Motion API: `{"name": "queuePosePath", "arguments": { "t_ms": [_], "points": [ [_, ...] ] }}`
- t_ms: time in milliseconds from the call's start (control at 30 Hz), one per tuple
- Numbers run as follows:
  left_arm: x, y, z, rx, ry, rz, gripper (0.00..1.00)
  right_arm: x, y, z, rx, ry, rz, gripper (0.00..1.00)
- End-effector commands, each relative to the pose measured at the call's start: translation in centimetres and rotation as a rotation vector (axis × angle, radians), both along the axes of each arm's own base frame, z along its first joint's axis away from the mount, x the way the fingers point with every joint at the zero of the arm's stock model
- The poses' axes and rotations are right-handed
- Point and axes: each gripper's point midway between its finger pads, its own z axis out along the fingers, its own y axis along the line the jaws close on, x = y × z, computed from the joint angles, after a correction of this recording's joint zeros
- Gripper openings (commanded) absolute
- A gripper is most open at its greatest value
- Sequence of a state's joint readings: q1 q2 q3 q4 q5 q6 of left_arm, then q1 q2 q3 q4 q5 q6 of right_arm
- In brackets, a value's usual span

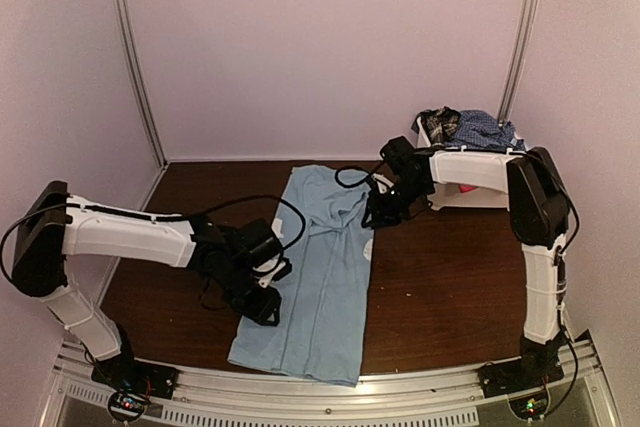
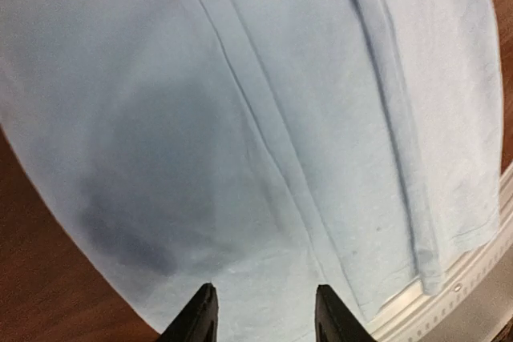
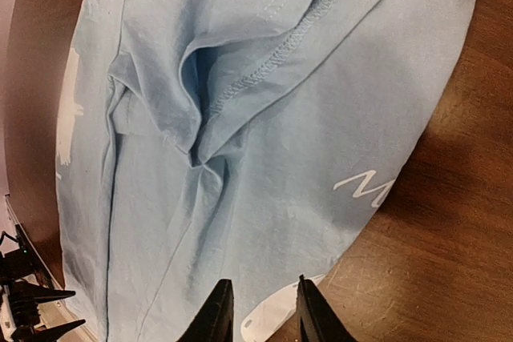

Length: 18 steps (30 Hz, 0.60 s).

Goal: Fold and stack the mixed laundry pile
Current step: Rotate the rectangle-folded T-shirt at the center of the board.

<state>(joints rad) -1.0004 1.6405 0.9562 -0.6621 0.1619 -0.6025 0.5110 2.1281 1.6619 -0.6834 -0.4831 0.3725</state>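
Though T-shirt (image 3: 280, 118) lettering (image 3: 365, 190) perhaps reads "M", left gripper (image 2: 265, 290) half-open, right gripper (image 3: 264, 282) narrowly open.

Far right: the right arm (image 1: 470, 169) hides part of the basket (image 1: 485, 199); we find the clothes (image 1: 480, 129) in it too small to sort. In the left wrist view the shirt (image 2: 280, 118) runs off the frame. The right gripper (image 3: 261, 290) is not pinching its edge.

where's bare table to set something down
Bare dark wooden table between the light blue T-shirt and the right arm's base; a smaller patch far left behind the left arm. Crowded far right, around the white plastic basket.
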Motion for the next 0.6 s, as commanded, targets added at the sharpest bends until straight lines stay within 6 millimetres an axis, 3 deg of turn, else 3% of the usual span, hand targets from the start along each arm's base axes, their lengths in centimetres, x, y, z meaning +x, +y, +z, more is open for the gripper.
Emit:
{"name": "queuePosePath", "arguments": {
  "t_ms": [0, 133, 300, 367, 467, 567],
  "points": [
    [3.7, -1.6, 7.6, -0.196, -0.13, 0.142, 0.46, -0.7, 0.7, 2.8, 0.034, -0.067, 0.026, 0.28],
    [6.4, -0.1, 9.2, -0.214, -0.221, 0.208, 0.54, -2.3, 2.6, 1.8, 0.033, -0.044, 0.063, 0.26],
    [9.8, 2.8, 12.1, -0.233, -0.376, 0.334, 0.81, -3.6, 3.5, -1.6, -0.018, 0.01, 0.081, 0.24],
    [10.8, 4.1, 13.3, -0.245, -0.428, 0.382, 0.97, -3.6, 3.0, -3.4, -0.066, 0.033, 0.082, 0.23],
    [12.0, 5.7, 14.7, -0.246, -0.504, 0.439, 0.98, -3.0, 1.6, -5.7, -0.144, 0.044, 0.07, 0.22],
    [12.4, 6.7, 15.0, -0.231, -0.523, 0.466, 0.98, -0.9, -0.6, -7.5, -0.196, 0.049, 0.026, 0.21]
  ]
}}
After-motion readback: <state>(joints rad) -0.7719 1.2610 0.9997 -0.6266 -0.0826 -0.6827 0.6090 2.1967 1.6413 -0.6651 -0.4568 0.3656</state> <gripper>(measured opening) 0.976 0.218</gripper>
